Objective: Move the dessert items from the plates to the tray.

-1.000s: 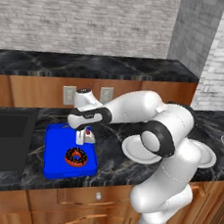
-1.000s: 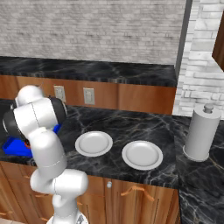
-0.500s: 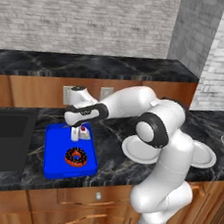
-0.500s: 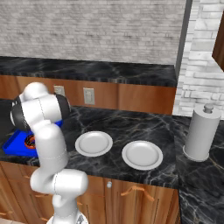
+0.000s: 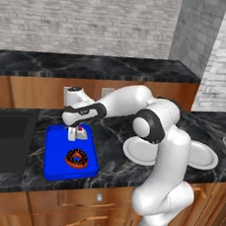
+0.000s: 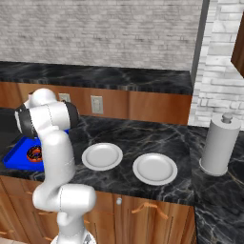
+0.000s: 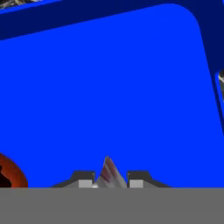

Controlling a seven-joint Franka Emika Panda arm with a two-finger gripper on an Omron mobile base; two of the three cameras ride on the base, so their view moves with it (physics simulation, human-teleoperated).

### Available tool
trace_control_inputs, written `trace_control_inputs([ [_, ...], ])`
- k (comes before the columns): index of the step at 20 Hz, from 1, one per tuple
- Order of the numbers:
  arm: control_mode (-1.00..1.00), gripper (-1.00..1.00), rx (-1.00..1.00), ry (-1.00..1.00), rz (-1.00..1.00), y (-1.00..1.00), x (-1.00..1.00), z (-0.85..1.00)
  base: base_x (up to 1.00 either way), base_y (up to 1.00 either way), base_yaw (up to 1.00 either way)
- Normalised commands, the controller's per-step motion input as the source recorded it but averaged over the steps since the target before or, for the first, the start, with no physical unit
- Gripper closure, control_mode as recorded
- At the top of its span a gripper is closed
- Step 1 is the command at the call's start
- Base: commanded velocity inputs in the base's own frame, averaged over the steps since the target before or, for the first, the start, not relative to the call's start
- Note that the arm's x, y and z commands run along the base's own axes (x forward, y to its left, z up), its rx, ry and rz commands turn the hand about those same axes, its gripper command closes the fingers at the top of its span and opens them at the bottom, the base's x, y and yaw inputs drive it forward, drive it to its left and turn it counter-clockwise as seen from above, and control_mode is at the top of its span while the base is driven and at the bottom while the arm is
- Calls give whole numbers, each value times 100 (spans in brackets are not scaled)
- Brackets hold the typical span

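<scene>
The blue tray lies on the dark counter, right of the sink. A chocolate ring donut with an orange-red rim rests on the tray's near half. My gripper hangs low over the far half, shut on the small white cake piece with the red cherry. In the hand view the cake piece is wedged between my fingertips, just above the tray floor, and the donut peeks in at the lower left. Both white plates sit bare to the right.
A dark sink basin adjoins the tray on the left. A grey paper-towel roll stands at the far right of the counter. Wall outlets sit on the wooden backsplash behind.
My hand has carried the cake piece a little further left over the tray. The donut and the plates have stayed put.
</scene>
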Motion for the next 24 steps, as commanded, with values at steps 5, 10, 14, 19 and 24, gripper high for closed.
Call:
trace_control_inputs([
  [5,-100,100,0,0,0,12,15,-21,0,0,0],
  [10,-100,100,0,0,0,7,6,-15,0,0,0],
  [14,-100,100,0,0,1,3,0,-8,0,0,0],
  [19,-100,-100,0,0,1,3,0,-2,0,0,0],
  [24,-100,-100,0,0,0,0,0,0,0,0,0],
])
